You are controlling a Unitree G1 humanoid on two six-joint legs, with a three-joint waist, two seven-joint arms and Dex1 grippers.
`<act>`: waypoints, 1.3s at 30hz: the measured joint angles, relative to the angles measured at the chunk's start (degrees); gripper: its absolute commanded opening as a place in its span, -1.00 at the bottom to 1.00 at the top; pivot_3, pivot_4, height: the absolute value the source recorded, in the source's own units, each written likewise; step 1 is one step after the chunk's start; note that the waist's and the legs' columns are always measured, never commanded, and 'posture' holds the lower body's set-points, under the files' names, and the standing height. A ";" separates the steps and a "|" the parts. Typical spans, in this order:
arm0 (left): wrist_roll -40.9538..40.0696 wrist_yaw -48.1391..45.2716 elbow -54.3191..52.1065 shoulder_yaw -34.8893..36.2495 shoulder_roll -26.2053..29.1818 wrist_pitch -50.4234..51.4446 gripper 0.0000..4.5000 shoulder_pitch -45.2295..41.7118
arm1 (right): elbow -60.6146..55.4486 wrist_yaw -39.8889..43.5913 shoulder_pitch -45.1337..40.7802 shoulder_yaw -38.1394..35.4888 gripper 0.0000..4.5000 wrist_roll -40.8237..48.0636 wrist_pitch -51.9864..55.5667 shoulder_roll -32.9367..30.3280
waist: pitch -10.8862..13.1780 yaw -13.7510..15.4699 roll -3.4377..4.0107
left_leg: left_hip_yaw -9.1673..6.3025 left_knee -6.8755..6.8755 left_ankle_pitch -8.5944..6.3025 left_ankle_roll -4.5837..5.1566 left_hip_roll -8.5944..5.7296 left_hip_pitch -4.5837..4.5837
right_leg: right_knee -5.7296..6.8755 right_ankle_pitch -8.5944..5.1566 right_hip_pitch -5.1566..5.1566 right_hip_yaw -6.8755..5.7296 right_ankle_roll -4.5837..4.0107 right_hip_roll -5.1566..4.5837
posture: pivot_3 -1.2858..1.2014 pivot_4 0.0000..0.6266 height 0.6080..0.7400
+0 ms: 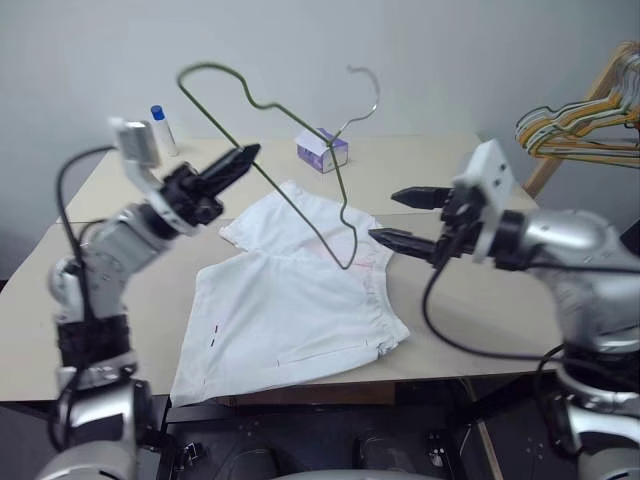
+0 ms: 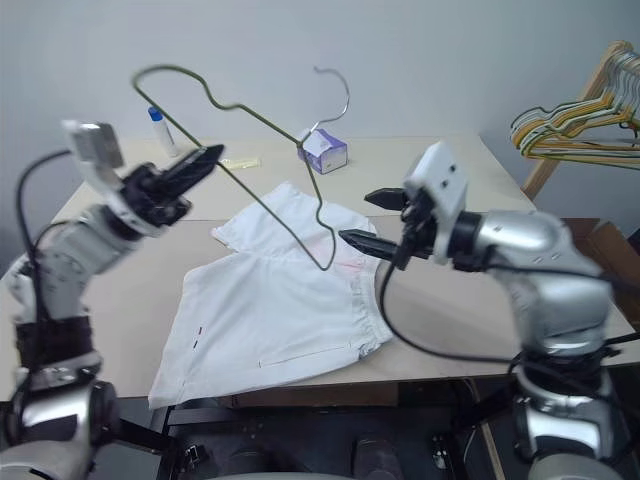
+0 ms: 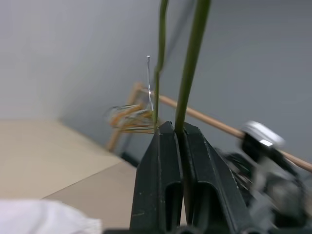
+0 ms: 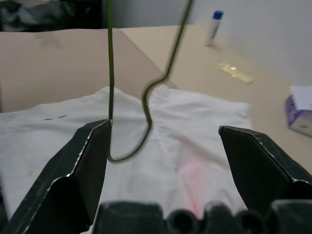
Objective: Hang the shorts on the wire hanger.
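clamping the wire hanger (image 1: 300,190) above the shorts (image 1: 290,300), left gripper (image 1: 243,158); right gripper (image 1: 400,218) spread beside it

A light beige table (image 1: 470,320) carries the things, its top made of panels with a seam running across it near the far side. The white shorts (image 1: 290,310) lie flat and spread out on the middle of the table, reaching to the near edge, with a faint pink patch near the waistband and small dark marks near one hem. Toward the far edge stands a small purple-and-white tissue box (image 1: 322,150). Near the far left corner stands a small white bottle with a blue cap (image 1: 162,130), and a small pale yellowish strip (image 2: 240,162) lies flat between the bottle and the box.
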 measured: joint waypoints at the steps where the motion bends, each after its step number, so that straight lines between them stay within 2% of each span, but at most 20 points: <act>1: 0.33 -4.58 2.41 0.55 1.60 -0.13 -1.00 -1.22 | 2.79 2.66 -1.01 0.35 0.82 2.38 2.83 -1.44 | 0.00 -0.03 0.00 | 0.00 0.00 -0.01 0.01 0.00 0.00 | 0.01 -0.01 0.01 0.00 -0.01 0.00 | -0.01 -1.00 1.00; 5: 3.69 -16.32 7.35 -0.61 2.92 -2.43 -1.00 -3.32 | 10.32 7.05 -4.66 4.33 0.82 8.25 9.43 -0.18 | 0.00 -0.13 -0.01 | 0.00 0.00 -0.01 0.01 0.01 0.01 | 0.10 0.00 -0.01 0.01 0.01 0.01 | -0.01 -1.00 1.00; 9: 5.00 -20.08 9.49 -0.89 1.87 -3.02 -1.00 -4.58 | 12.16 6.70 -5.57 8.83 0.82 8.95 10.07 3.71 | 0.00 -0.16 0.00 | -0.02 0.00 -0.01 0.01 0.01 -0.15 | 0.15 -0.01 -0.19 0.03 0.04 0.00 | -0.01 -1.00 1.00; 14: 5.75 -20.61 9.48 -0.76 -0.23 -3.91 -1.00 -4.70 | 13.75 4.46 -7.74 10.66 0.82 8.96 10.06 7.73 | 0.00 -0.06 0.00 | -0.01 0.16 0.03 -0.03 0.01 -0.82 | 0.38 0.03 -0.88 0.07 0.08 0.01 | -0.01 -1.00 1.00; 22: 6.21 -20.53 9.29 -0.26 -1.95 -4.47 -1.00 -4.70 | 14.98 1.12 -10.16 11.77 0.82 8.97 10.06 12.25 | 0.00 -0.08 0.00 | -0.01 0.16 0.03 -0.03 0.01 -0.82 | 0.39 0.03 -0.87 0.06 0.09 0.01 | -0.01 -1.00 1.00; 34: 6.96 -20.52 9.26 -0.06 -2.94 -4.88 -1.00 -4.70 | 15.51 -0.89 -10.65 13.89 0.82 8.79 10.05 13.92 | 0.00 -0.12 0.00 | -0.02 0.16 0.03 -0.03 0.01 -0.82 | 0.39 0.03 -0.87 0.06 0.09 0.01 | -0.01 -1.00 1.00; 39: 7.44 -20.59 9.26 -0.08 -3.09 -5.00 -1.00 -4.68 | 16.32 -1.16 -10.91 13.89 0.10 8.85 10.05 14.70 | 0.00 -0.14 0.00 | -0.02 0.16 0.03 -0.03 0.01 -0.82 | 0.40 0.03 -0.87 0.06 0.09 0.01 | -0.01 -1.00 1.00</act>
